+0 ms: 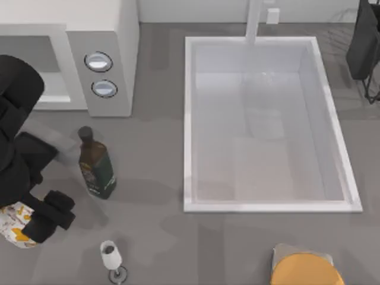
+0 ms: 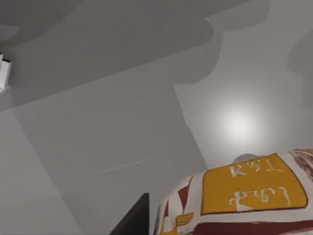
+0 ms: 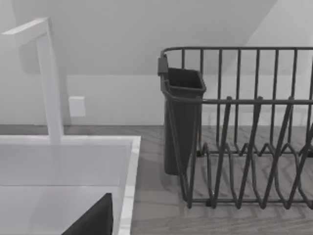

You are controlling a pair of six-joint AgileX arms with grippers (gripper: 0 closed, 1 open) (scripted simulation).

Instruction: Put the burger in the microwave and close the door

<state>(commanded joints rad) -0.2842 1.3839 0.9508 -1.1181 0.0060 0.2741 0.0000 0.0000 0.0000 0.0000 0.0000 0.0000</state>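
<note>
Left end effector [image 1: 44, 217] sat low at the bench's [image 1: 154, 237] near-left corner, against the burger [image 1: 13, 224] — whether its fingers had closed on it I could not tell. Wrapped in paper, the burger looked light, soft and squashable — best held gently across its sides. Microwave [image 1: 110, 35] stood behind.
</note>
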